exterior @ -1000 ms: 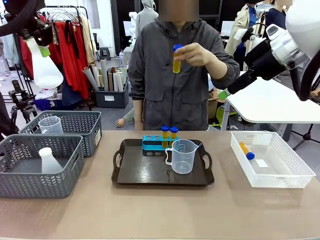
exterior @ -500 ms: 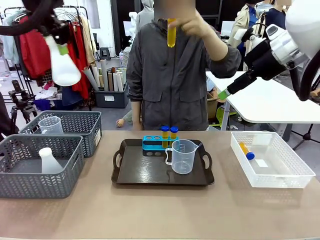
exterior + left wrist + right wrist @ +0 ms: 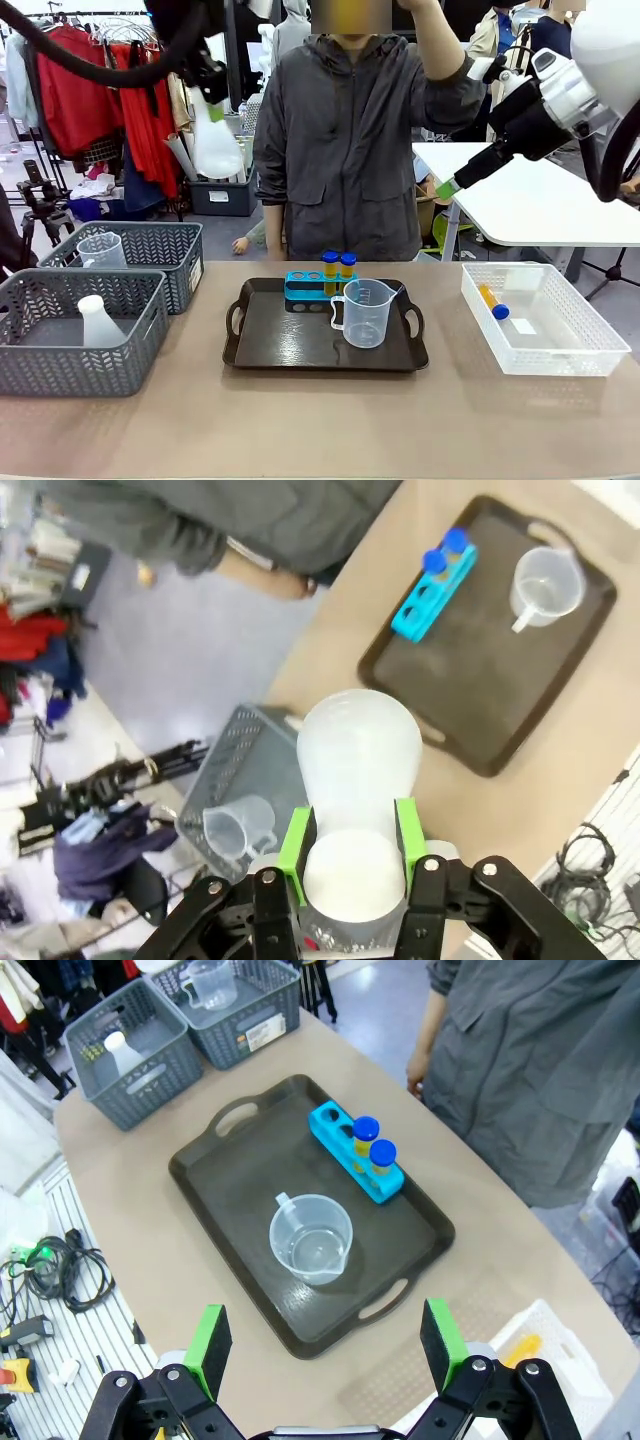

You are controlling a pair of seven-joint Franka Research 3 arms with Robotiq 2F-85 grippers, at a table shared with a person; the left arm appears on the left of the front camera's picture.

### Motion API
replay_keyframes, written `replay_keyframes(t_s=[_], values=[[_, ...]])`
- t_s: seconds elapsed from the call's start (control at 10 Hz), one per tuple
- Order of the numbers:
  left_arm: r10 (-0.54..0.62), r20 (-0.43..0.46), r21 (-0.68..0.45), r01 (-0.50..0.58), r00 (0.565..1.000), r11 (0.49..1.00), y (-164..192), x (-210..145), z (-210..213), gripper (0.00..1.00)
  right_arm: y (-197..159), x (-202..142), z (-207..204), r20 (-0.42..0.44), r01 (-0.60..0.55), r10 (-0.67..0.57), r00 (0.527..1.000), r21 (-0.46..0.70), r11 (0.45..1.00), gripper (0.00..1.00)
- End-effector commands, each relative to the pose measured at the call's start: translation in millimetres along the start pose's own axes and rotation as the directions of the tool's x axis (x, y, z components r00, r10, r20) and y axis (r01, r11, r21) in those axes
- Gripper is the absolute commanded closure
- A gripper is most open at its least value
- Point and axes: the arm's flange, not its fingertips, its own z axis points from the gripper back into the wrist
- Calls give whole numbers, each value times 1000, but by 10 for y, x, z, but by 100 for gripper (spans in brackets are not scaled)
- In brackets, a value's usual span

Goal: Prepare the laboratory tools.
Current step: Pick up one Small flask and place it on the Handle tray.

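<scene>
High above and left of the dark tray [image 3: 290, 345], the left gripper [image 3: 352, 845] clamps the translucent conical flask [image 3: 360, 755] by its neck, while the right gripper [image 3: 327, 1345] hangs wide-jawed high to the tray's right.

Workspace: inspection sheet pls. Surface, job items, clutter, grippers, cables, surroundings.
Surface: beige table, dark tray at centre.
Job's things: blue rack with two capped test tubes and a beaker on the tray; one tube lying in the white crate; spare flask and spare beaker in the grey baskets.
Clutter: nothing seen.
Grippers: left gripper shut on a conical flask, high in the air; right gripper open, empty, raised.
Cables: cable bundle on the floor off the table's edge.
Surroundings: person in grey jacket at far side; clothes rail; white table.
</scene>
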Motion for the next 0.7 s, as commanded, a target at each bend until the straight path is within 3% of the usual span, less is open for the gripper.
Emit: replay_keyframes(t_s=[0.0,0.4,0.6], values=[[-93,31,-24,94,995,995,-32,90,-117,100,-11,-3,4,6,-8,8,1000,2,1000,0],[-156,81,-88,163,984,983,-213,210,-562,100,-11,-3,4,6,-8,8,1000,2,1000,0],[-176,44,-164,181,983,970,-346,181,-853,100,-11,-3,4,6,-8,8,1000,2,1000,0]])
